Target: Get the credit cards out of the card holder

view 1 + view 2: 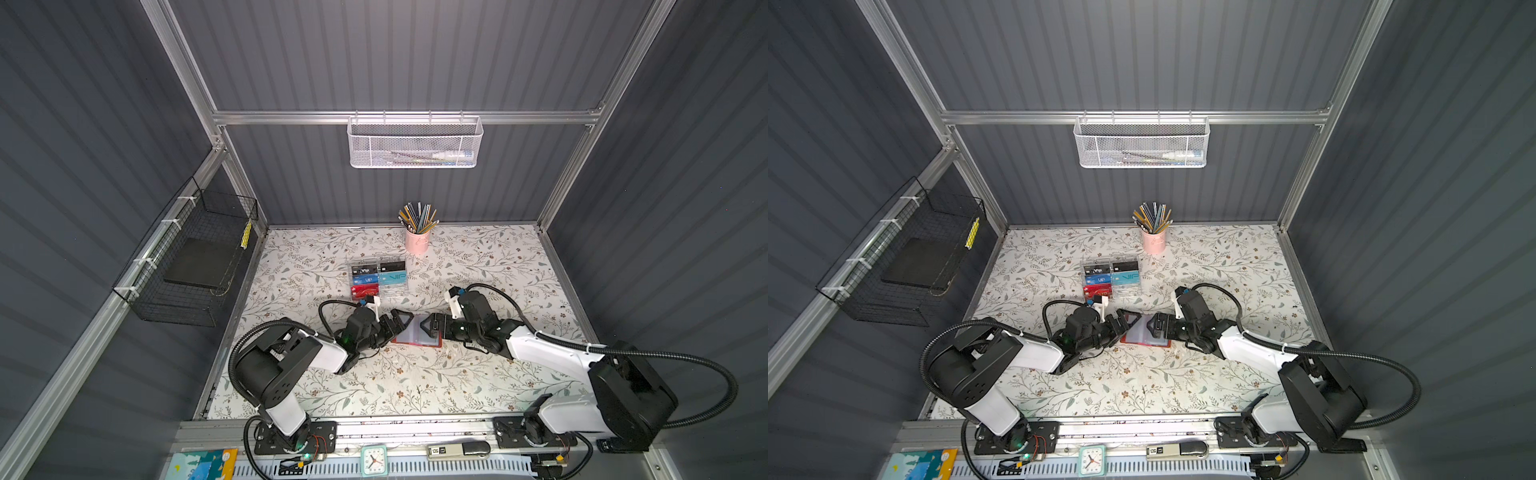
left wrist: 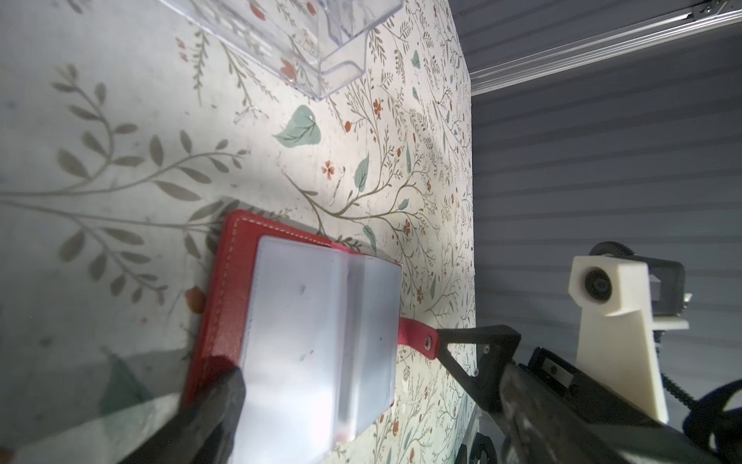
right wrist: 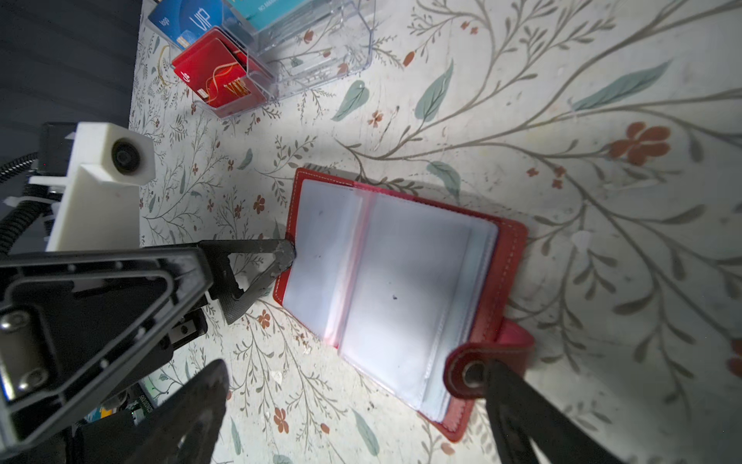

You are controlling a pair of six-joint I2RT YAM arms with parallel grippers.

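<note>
Card holder (image 1: 417,336): lying open and flat, sleeves up, between my two grippers.
Left gripper (image 1: 397,325): jaws spread wide, gripping nothing, with one fingertip (image 3: 287,252) touching the card holder's near edge.
Right gripper (image 1: 430,329): jaws released too, with one fingertip (image 2: 445,335) against the holder's snap tab (image 2: 417,339).
Credit cards (image 1: 394,277): standing in the clear box (image 1: 395,293), just beyond the card holder.

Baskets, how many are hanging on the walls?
2. A white mesh basket hangs on the rail across the back wall; a black wire basket hangs on the left wall. None seems hidden.
</note>
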